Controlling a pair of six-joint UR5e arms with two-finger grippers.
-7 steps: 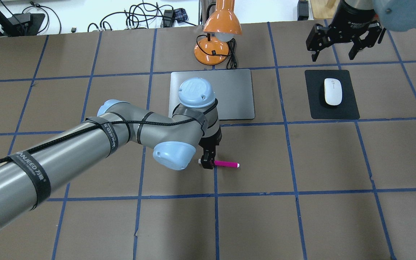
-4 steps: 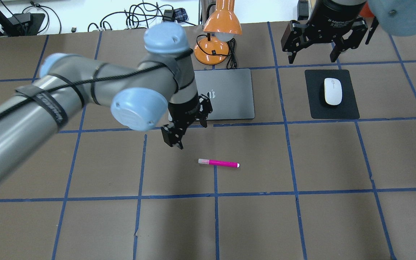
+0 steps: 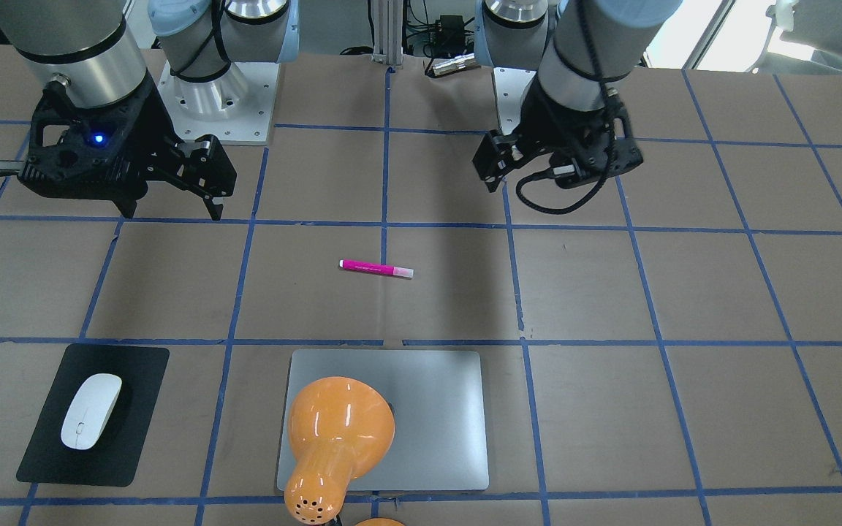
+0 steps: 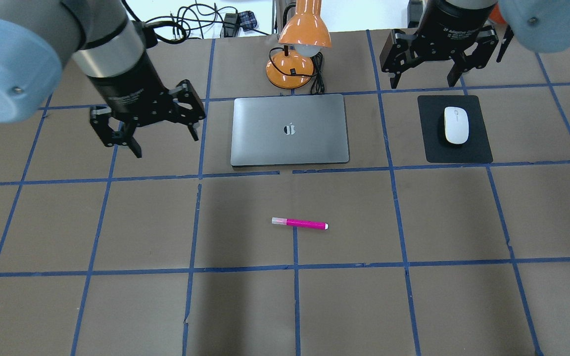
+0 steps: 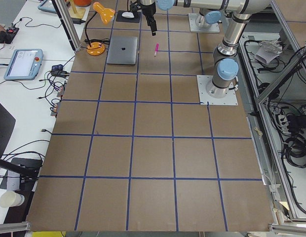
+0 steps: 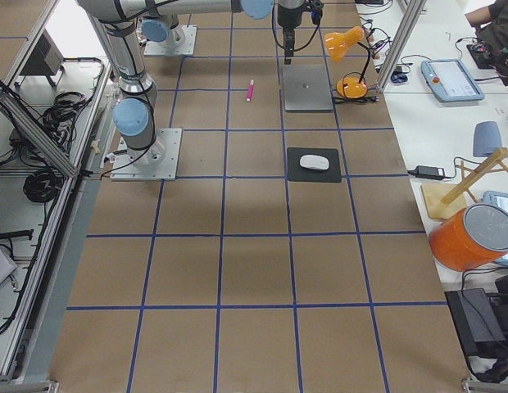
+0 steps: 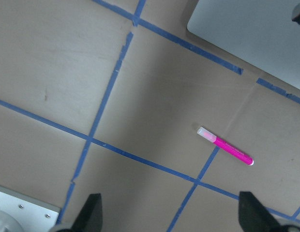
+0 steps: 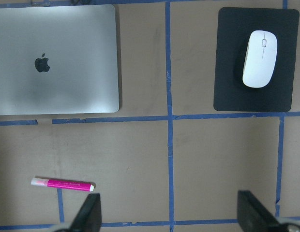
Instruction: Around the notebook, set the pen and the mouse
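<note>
The magenta pen (image 4: 300, 223) lies flat on the brown table, alone, in front of the silver-grey notebook (image 4: 290, 143). On a black mat (image 4: 433, 148) to the notebook's right rests the white mouse (image 4: 456, 125). My left gripper (image 4: 166, 144) hangs open and empty, high above the table, left of the notebook. My right gripper (image 4: 422, 84) is open too, raised behind the mat's far edge. From the left wrist the pen (image 7: 225, 146) shows well below the open fingers (image 7: 92, 215). The right wrist view takes in pen (image 8: 63, 183), notebook (image 8: 55, 60) and mouse (image 8: 260, 59).
An orange desk lamp (image 4: 297, 49) stands just behind the notebook, its cord trailing beside the base. Blue tape lines divide the brown table into squares. Cables lie on the white surface beyond the far edge.
The left gripper has risen away from the pen and swung away to the left of the notebook. The pen stays where it lay. The right gripper shifted slightly left.
</note>
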